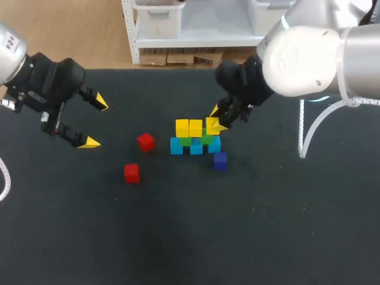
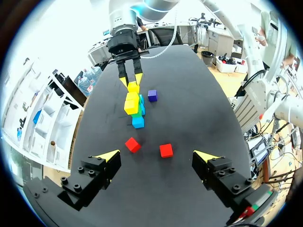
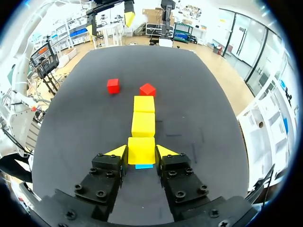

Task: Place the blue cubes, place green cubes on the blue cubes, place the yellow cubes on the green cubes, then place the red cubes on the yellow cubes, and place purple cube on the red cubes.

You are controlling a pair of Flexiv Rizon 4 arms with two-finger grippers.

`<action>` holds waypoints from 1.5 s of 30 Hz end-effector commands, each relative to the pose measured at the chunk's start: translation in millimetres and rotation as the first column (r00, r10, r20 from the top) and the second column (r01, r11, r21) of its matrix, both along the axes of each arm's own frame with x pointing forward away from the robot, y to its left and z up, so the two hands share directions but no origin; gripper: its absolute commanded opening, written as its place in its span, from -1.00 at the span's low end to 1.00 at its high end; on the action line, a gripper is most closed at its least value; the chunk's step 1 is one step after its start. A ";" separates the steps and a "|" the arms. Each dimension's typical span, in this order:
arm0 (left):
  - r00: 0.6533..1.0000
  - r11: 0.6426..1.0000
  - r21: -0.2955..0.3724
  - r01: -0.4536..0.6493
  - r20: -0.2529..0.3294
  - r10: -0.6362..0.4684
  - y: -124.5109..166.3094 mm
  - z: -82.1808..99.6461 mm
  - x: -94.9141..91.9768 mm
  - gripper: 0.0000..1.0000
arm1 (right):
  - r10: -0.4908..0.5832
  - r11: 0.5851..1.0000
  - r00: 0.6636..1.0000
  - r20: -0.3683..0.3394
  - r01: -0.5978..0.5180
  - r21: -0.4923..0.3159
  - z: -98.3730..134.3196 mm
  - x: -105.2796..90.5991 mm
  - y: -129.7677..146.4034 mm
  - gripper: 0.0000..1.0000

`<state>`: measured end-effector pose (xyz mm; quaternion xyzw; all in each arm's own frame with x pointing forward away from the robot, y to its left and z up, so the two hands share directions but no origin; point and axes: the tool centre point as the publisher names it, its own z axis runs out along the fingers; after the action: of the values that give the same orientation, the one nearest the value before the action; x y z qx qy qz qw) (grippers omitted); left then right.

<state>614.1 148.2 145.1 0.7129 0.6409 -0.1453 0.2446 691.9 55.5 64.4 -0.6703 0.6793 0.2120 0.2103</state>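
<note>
The right gripper [image 3: 141,151] held a small bright yellow cube [image 3: 141,150] at the end of the stack [image 1: 196,139] nearest the right arm. Its fingers [image 3: 118,151] were clamped on the cube's two opposite sides, only the cube's width apart. This cube sat in line with the two other yellow cubes [image 1: 189,127] that made up the rest of the stack's top row. A light blue cube [image 3: 144,166] showed directly beneath it. The grip looked meant to square the cube with its row before release, since the green cubes [image 1: 186,141] under that row offered only narrow footing above the row of blue cubes [image 1: 196,147].

Two small red cubes [image 1: 145,141] lay loose on the dark surface [image 1: 267,225]. Both were on the left arm's side of the stack, one near it and one farther off, ready for the next layer. A dark purple cube [image 1: 220,161] rested just beside the stack's right-arm end, apart from it.

The left gripper [image 1: 95,122] hung well away from the stack. Its fingers [image 1: 90,142] were spread wide and held nothing, probably to leave the right arm room.
</note>
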 end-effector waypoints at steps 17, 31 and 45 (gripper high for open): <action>1.000 1.000 -0.005 0.003 0.004 -0.003 1.4 -1.1 -0.2 1.00 | 0.010 1.000 1.000 -0.007 -0.010 -0.004 -2.5 4.2 5.9 -1.00; 1.000 1.000 -0.005 0.003 0.004 -0.003 1.4 -1.1 -0.2 1.00 | 0.012 1.000 1.000 -0.012 -0.012 -0.003 -3.6 4.9 7.4 -1.00; 1.000 1.000 -0.005 0.003 0.004 -0.003 1.4 -1.1 -0.2 1.00 | 0.016 1.000 1.000 -0.016 -0.016 -0.004 -5.4 5.6 8.5 -1.00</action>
<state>614.1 148.3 145.1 0.7129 0.6409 -0.1454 0.2447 695.9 63.4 59.2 -0.6743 0.6762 0.2165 0.2029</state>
